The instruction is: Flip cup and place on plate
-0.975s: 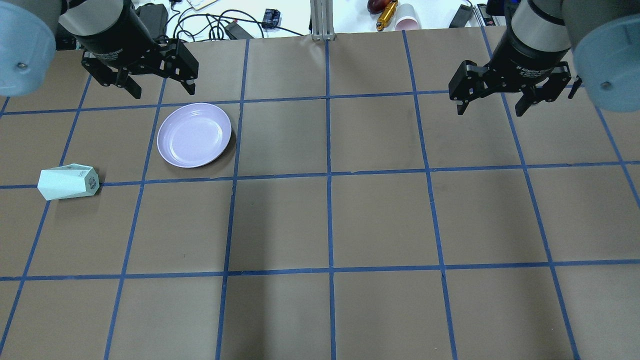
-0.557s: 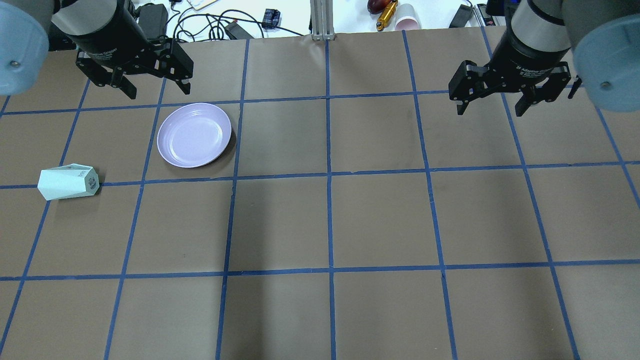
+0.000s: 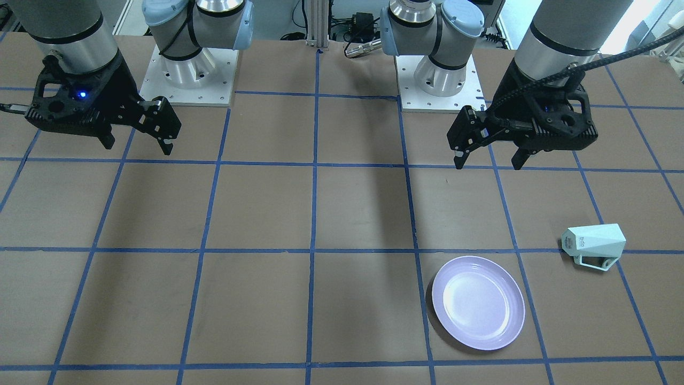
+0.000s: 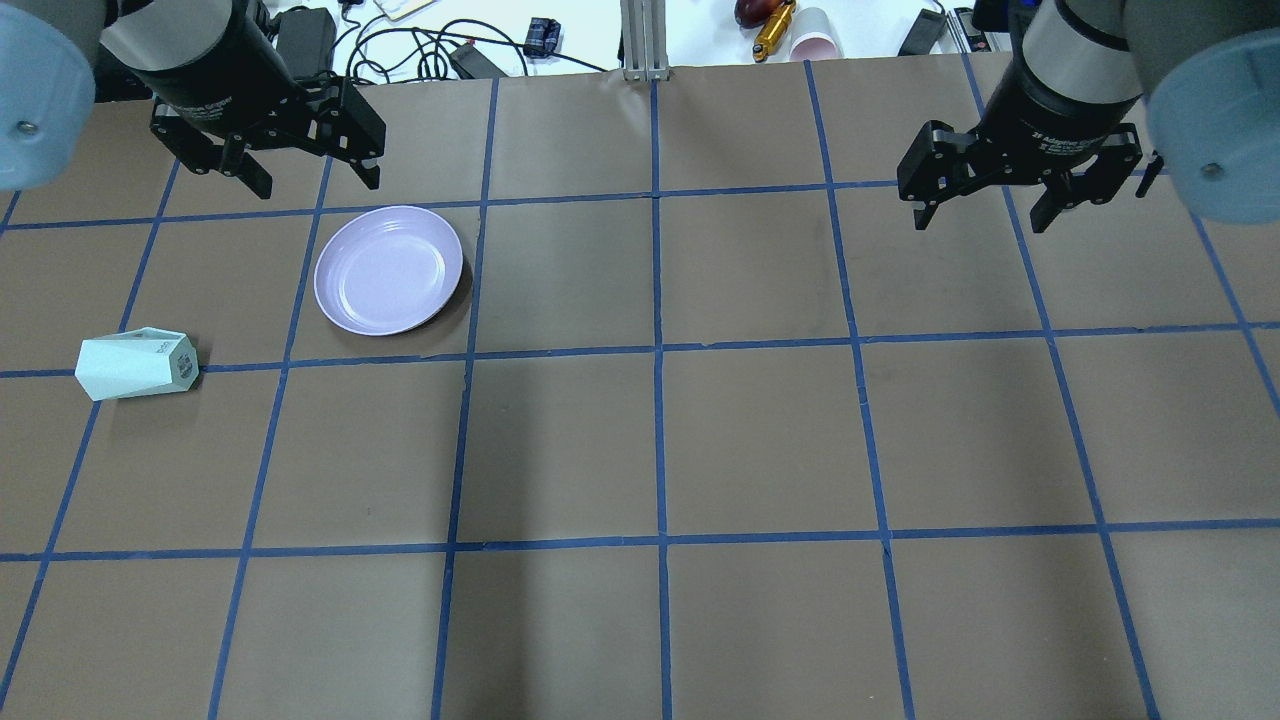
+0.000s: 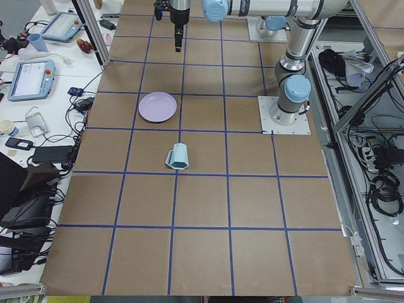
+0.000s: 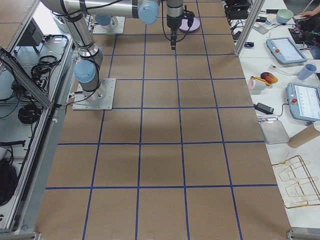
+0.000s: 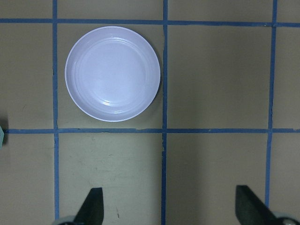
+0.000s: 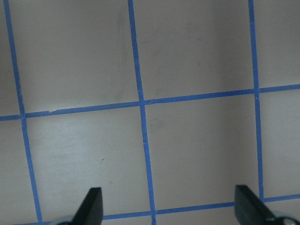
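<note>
The pale mint-green cup (image 4: 135, 365) lies on its side on the left part of the table, its lettered base turned toward the plate. It also shows in the front view (image 3: 594, 243), handle on the table side. The lilac plate (image 4: 388, 270) sits empty, to the right of the cup and farther from me. It also shows in the left wrist view (image 7: 112, 73). My left gripper (image 4: 317, 184) is open and empty, hanging high over the table by the plate. My right gripper (image 4: 980, 224) is open and empty, high over bare table on the right.
Brown paper with a blue tape grid covers the table (image 4: 660, 450). An aluminium post (image 4: 645, 40) stands at the far edge, with cables, a pink paper cup (image 4: 815, 38) and small items behind it. The two arm bases (image 3: 187, 69) stand at my side.
My left gripper has shifted slightly to the left, still open. The right gripper, the cup and the plate have not moved.
</note>
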### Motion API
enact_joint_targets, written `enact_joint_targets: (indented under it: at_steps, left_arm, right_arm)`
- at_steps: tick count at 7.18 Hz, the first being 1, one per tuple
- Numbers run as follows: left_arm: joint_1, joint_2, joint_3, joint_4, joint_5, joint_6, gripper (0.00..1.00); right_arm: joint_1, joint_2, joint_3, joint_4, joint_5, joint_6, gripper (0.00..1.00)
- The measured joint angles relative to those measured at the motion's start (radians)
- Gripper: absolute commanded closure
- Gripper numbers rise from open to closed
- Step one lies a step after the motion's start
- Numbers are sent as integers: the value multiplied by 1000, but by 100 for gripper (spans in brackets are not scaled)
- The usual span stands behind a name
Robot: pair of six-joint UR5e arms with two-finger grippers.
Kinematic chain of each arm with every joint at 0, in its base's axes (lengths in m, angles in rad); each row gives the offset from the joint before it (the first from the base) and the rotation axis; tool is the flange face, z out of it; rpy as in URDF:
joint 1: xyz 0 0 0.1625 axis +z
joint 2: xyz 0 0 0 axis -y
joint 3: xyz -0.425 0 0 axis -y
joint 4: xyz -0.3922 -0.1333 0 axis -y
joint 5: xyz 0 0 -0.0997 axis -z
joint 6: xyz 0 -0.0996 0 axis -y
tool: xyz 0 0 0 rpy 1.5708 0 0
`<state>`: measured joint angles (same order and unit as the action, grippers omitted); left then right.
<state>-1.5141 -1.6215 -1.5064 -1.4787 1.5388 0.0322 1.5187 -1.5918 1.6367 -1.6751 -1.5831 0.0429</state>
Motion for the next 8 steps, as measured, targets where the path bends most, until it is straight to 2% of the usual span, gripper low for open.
enact_joint_targets:
  at_steps: [4, 8]
  left_arm:
    - [52, -1, 0, -9, -1, 21, 0]
    - [289, 11, 8, -106, -24, 319, 0]
  right_arm:
    - [0, 0, 0, 0, 0, 0, 0]
    - [0, 0, 0, 0, 0, 0, 0]
